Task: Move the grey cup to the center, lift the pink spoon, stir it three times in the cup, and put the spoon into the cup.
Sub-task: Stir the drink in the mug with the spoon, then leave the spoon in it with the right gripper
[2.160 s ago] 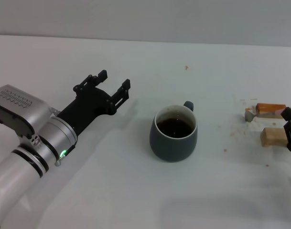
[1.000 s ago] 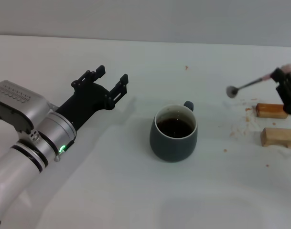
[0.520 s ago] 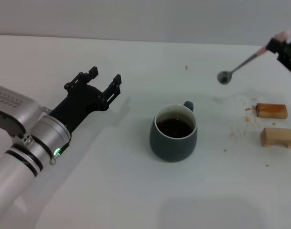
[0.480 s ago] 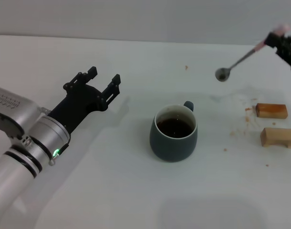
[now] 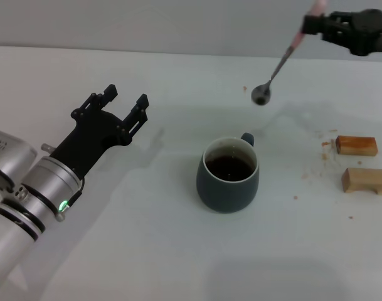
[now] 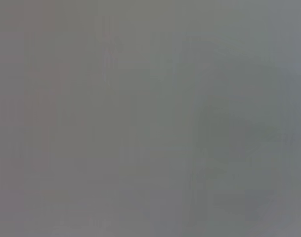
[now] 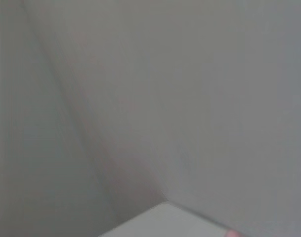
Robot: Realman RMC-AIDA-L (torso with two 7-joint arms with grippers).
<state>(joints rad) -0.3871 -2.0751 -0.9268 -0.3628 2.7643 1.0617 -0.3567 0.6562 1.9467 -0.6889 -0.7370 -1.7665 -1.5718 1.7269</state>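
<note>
The grey cup (image 5: 228, 175) stands in the middle of the white table, handle to the far side, with dark brown liquid inside. My right gripper (image 5: 317, 24) is at the top right, high above the table, shut on the pink handle of the pink spoon (image 5: 273, 74). The spoon hangs slanting down, its metal bowl in the air above and behind the cup. My left gripper (image 5: 118, 103) is open and empty, left of the cup and clear of it. The left wrist view shows only grey. The right wrist view shows a pale surface and a bit of pink at its edge.
Two tan wooden blocks lie at the right of the table, one (image 5: 355, 145) behind the other (image 5: 365, 180). Small brown crumbs are scattered around them.
My right gripper has lifted the spoon off the blocks and carried it up and to the left, toward the cup. My left arm has drawn back to the left, away from the cup.
</note>
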